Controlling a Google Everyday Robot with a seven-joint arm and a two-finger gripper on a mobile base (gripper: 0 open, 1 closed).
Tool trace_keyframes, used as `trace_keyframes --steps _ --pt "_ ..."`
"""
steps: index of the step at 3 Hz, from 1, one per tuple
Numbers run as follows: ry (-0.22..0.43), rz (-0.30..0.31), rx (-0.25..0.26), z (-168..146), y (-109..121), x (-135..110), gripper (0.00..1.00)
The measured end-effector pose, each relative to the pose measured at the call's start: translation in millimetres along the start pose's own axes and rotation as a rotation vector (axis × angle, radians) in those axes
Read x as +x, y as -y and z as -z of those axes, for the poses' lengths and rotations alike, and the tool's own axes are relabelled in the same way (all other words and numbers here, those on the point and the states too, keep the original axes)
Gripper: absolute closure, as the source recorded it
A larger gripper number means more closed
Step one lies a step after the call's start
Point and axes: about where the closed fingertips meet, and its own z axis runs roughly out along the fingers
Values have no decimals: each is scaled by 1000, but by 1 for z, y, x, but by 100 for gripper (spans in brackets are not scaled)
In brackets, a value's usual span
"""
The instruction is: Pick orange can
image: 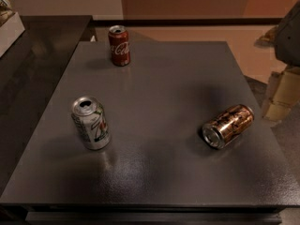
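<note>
The orange can point(228, 125) lies on its side on the right part of the dark grey table point(168, 78), its silver end turned toward the front left. It is shiny copper-orange with dark markings. My gripper point(280, 95) is at the right edge of the view, beyond the table's right edge and a little behind and to the right of the can. Its beige parts hang under a grey arm section point(288, 32). It is apart from the can and holds nothing that I can see.
A red Coca-Cola can point(119, 45) stands upright at the table's back left. A silver-white can with green and red print point(91, 122) stands upright at the front left. A dark counter point(42, 41) adjoins the table on the left.
</note>
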Motion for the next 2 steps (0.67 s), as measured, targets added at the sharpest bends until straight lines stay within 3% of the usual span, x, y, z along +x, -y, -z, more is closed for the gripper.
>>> trace_keyframes --steps 2 --pt "-1 255 -92 -44 -1 -11 0"
